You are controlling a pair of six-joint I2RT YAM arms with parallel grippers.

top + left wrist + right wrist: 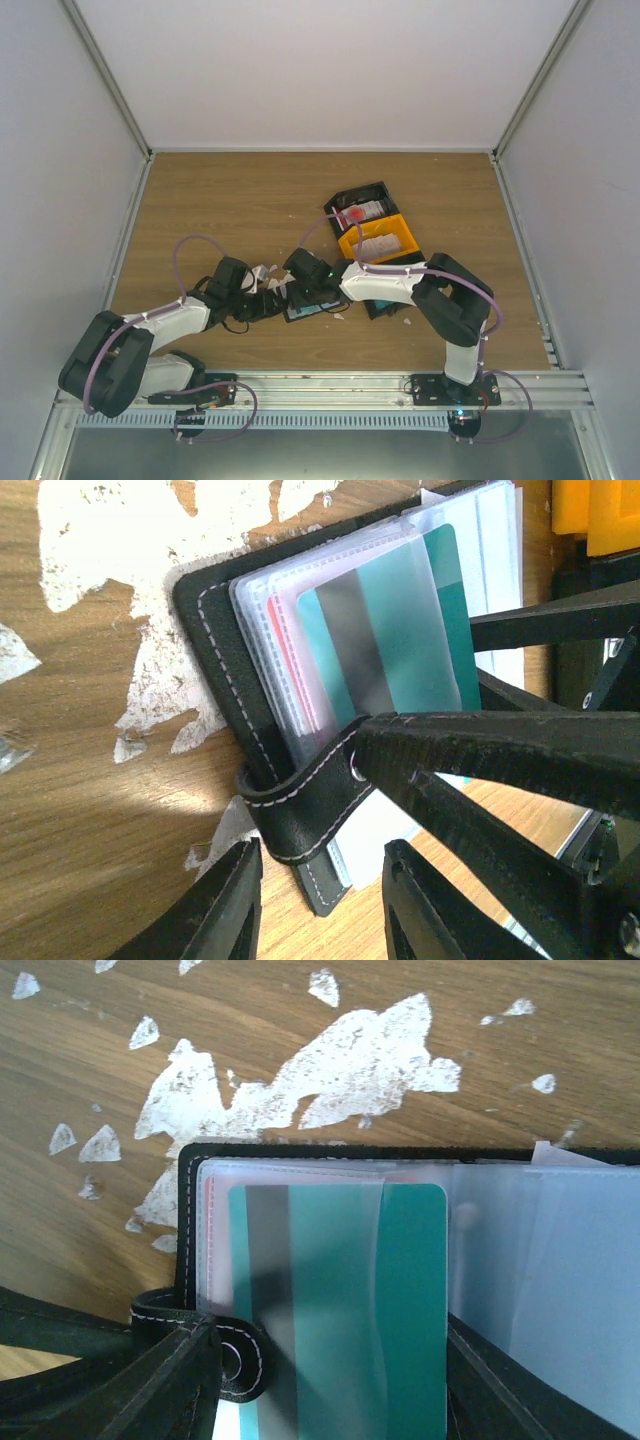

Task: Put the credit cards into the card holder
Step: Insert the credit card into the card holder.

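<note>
Close to the bench's near edge, about midway along it, my left hand (322, 885) has its fingers apart, astride the snap strap (300, 815) of the opened card holder (215, 670). My right hand (335, 1370) is part open astride the long edges of a teal credit card (415, 1290) lying half under a clear sleeve (270, 620). I judge the card light, stiff and slick, so an edge grip suits it, though the floppy sleeve may buckle. Farther in, a black tray (345, 198) and an orange tray (400, 232) hold spare cards (365, 212).
</note>
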